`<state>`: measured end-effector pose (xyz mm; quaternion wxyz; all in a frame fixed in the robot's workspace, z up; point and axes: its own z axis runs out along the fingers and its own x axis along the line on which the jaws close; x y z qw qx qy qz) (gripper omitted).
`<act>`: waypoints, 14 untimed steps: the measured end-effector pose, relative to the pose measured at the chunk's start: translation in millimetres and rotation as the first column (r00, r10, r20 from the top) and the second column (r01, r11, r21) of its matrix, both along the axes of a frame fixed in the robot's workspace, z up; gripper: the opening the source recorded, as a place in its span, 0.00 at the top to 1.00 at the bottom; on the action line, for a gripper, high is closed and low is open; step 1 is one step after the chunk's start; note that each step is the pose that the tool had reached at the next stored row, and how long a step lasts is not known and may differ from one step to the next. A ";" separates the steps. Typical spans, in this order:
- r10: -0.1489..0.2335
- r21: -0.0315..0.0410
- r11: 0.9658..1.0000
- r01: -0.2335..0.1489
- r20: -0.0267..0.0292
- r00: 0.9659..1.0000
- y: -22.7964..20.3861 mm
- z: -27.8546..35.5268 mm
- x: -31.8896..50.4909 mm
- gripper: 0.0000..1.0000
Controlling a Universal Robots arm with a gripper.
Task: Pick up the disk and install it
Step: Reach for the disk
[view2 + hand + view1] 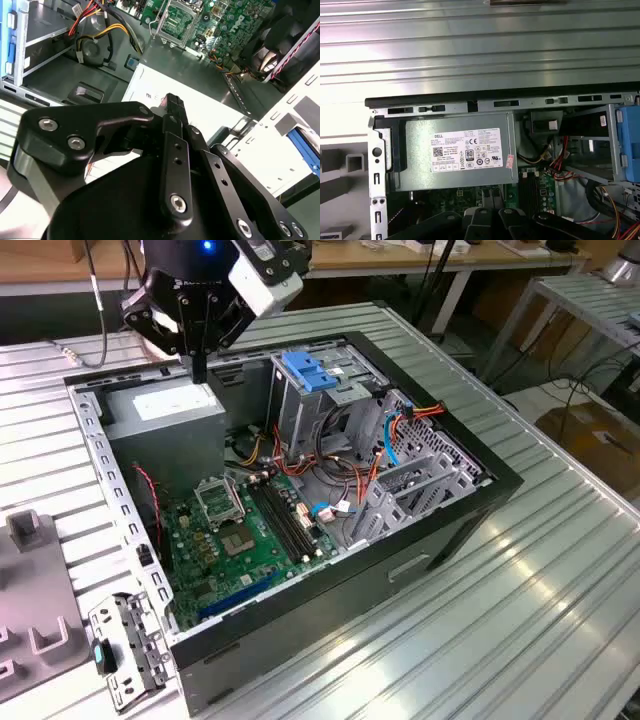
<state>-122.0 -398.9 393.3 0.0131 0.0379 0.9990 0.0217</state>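
Note:
My gripper (198,372) hangs over the back corner of the open computer case (455,525), just above the grey power-supply box (165,415). Its black fingers (172,107) stand together with nothing between them. In the second wrist view the fingertips point down at the power supply's white sticker (205,112). The disk is out of view in the exterior view. A short blue strip (306,146) lies beside pale metal outside the case; I cannot tell whether it belongs to the disk. The metal drive cage (310,405) stands upright in the case, topped by a blue handle (305,370).
The green motherboard (240,540) lies on the case floor, with red, orange and yellow cable bundles (350,475) beside the cage. On the exterior view's left, a grey fixture (30,590) and a metal bracket (125,650) rest on the ribbed metal table (520,620).

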 end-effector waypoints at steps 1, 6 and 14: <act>0.000 0.000 1.000 0.000 0.000 1.000 0.0 0.0 0.0 0.89; 0.000 0.000 1.000 0.000 0.000 1.000 0.0 0.0 -4.9 0.89; 0.000 0.000 1.000 0.000 -0.001 1.000 0.0 -0.2 -15.6 0.89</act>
